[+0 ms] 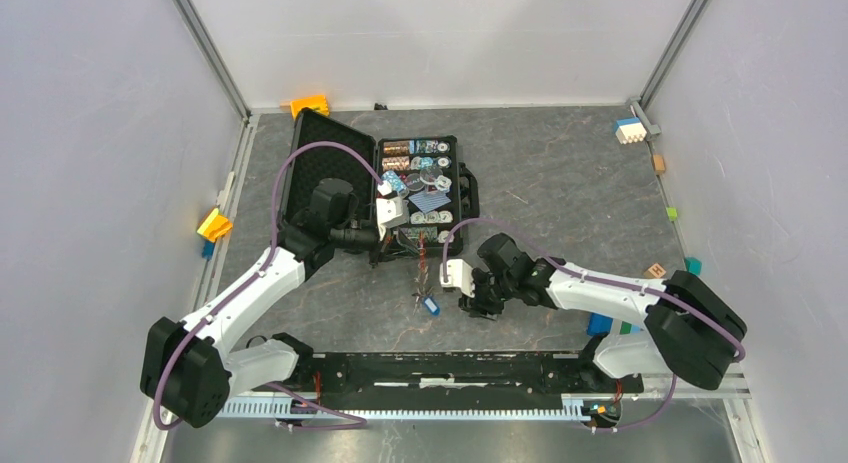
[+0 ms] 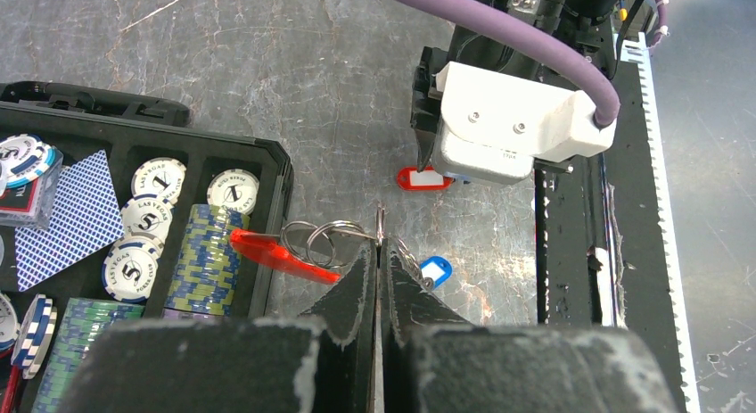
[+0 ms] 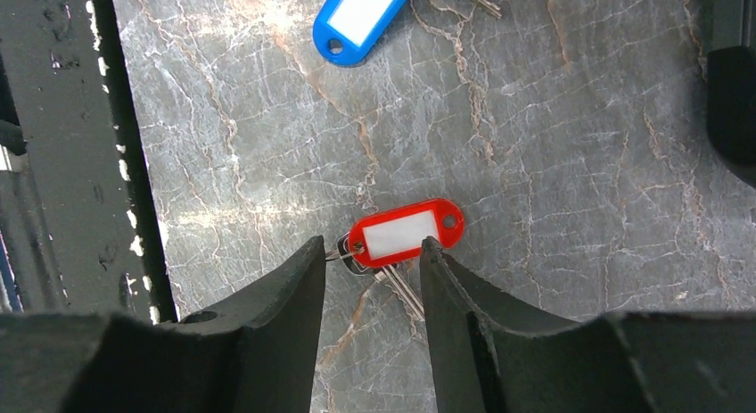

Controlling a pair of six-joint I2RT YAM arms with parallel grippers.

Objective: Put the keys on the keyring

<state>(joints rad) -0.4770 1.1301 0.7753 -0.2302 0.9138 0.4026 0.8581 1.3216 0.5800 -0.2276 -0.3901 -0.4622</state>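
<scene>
1. Near the middle of the grey table point(image 1: 560, 183), seen from the top, the two grippers come close together at 6 o'clock from a black case point(image 1: 300, 173).
2. The left gripper point(image 2: 379, 252) is squeezed tight on the keyring point(image 2: 323, 239). The thin silver ring is pinched between its two fingers.
3. From those fingers, in the left wrist view, the long red tag point(image 2: 281, 252) sticks out toward 9 o'clock. It crosses the rim of the case, just beside a stack of poker chips point(image 2: 209, 252).
4. The right gripper point(image 3: 370, 248) points down with its fingers spread apart. It grips nothing.
5. The red key point(image 3: 406, 233) lies flat on the table between those two fingers. Its silver part pokes out toward 5 o'clock. I cannot tell if the fingers touch it.
6. The blue key point(image 3: 361, 16) lies flat on the table too. In the right wrist view it is at 12 o'clock from the red key, apart from it.
7. In the left wrist view the blue key is at 3 o'clock from the left fingers, just beside them.
8. Both keys are off the keyring.
</scene>
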